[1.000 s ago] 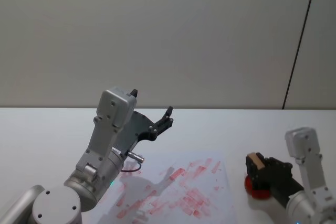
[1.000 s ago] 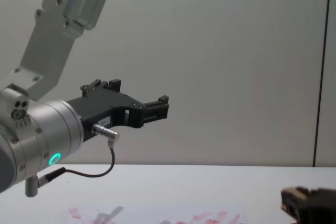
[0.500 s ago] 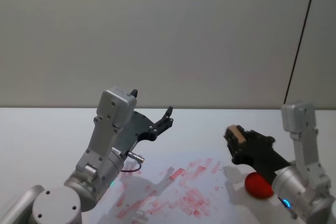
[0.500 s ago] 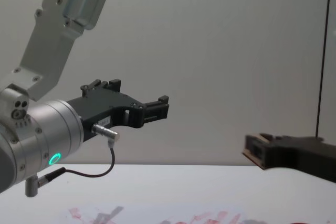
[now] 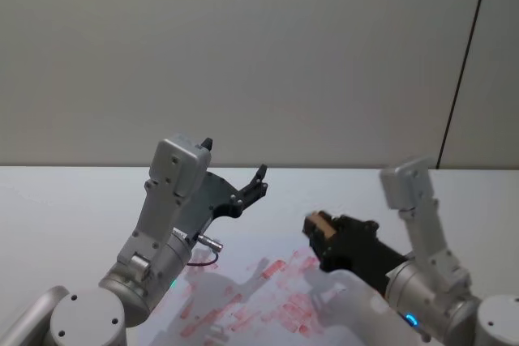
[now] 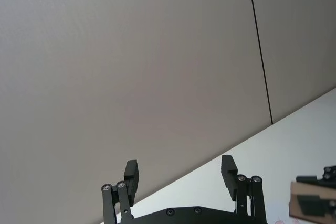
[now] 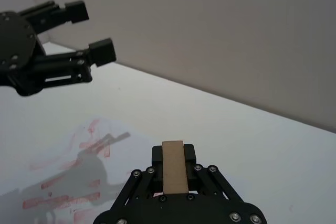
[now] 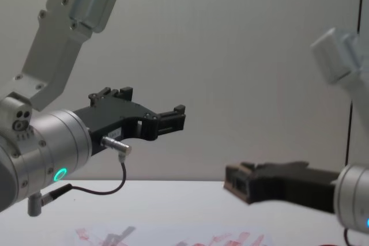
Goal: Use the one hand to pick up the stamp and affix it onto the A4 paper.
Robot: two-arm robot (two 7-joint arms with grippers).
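right claw clamped on the stamp hung above the a4 paper near its 2 o'clock corner; left claw, parted and empty, sat raised at 9 o'clock; recommended lowering squarely, face flat, onto an unmarked patch.

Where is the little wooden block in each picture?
Head view: stamp in the right gripper, near the A4 paper.
Chest view: stamp at that gripper's tip.
Left wrist view: stamp at the edge, past the left gripper.
Right wrist view: stamp in the right gripper's grip.
Shared landmark: left gripper, open.
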